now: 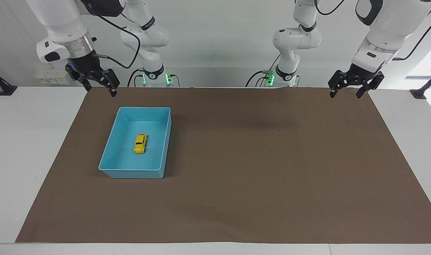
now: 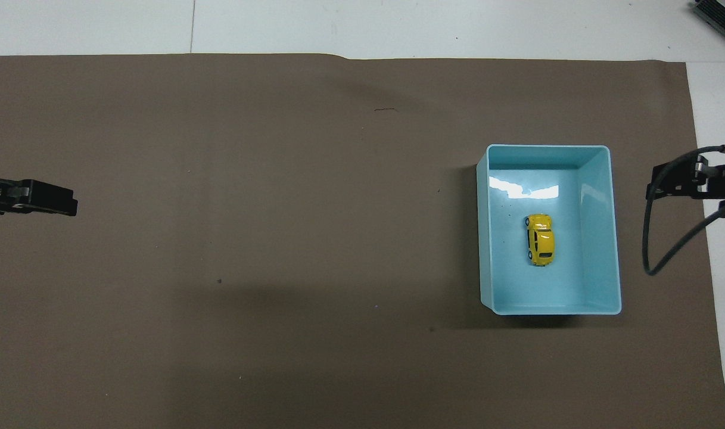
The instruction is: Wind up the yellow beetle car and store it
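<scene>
The right gripper [image 1: 99, 86] hangs with its fingers [image 1: 112, 92] apart and empty, above the brown mat [image 1: 257, 159] at the edge of the worktop [image 1: 27, 141] nearest the robots, at the right arm's end. The left gripper [image 1: 346, 90] waits over the left arm's end, fingers also spread and empty. The yellow beetle car [image 1: 140, 143] lies on its wheels inside the blue bin [image 1: 130, 173], touching no wall. Judged from this, storing looks done; nothing seems left but for the arms to rest clear.

One yellow beetle car [image 1: 140, 143], one blue bin [image 1: 111, 151], one brown mat [image 1: 272, 159]
</scene>
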Available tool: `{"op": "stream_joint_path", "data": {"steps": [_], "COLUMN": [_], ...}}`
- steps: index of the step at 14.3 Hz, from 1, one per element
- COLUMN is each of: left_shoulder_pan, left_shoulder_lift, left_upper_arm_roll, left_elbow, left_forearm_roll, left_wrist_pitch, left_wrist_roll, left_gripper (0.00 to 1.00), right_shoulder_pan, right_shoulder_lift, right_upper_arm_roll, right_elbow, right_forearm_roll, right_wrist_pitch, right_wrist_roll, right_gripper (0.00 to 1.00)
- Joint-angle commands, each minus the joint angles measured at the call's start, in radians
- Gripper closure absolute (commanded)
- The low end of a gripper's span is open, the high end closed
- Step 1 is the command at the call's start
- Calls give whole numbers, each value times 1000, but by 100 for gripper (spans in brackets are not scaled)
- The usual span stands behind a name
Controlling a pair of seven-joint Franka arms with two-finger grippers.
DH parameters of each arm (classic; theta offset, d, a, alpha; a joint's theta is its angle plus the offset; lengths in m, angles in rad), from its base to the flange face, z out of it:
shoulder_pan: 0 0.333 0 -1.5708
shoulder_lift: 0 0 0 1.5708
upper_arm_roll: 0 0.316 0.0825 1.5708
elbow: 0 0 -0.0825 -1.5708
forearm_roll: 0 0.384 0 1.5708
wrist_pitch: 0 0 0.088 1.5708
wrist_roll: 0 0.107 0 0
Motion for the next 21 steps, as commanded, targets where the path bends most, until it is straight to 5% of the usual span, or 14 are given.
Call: {"op": "stream_joint_path", "data": {"steps": [1, 21], "left_shoulder_pan": [0, 0], "left_shoulder_lift": [-16, -16], "left_upper_arm_roll": [3, 3], "left_elbow": [-24, -24], "left_forearm_roll": [12, 12], "left_wrist_pitch": [18, 18], "left_wrist_roll": [11, 11], "left_gripper": [0, 0], "right_shoulder_pan": [2, 2], "right_shoulder_lift": [-22, -22], "right_upper_arm_roll": [-3, 0], "right_elbow": [-19, -21], "right_forearm_roll": [35, 31], "right_wrist_pitch": [-4, 1], "right_wrist_roll": [-10, -61], "right_gripper": [0, 0]}}
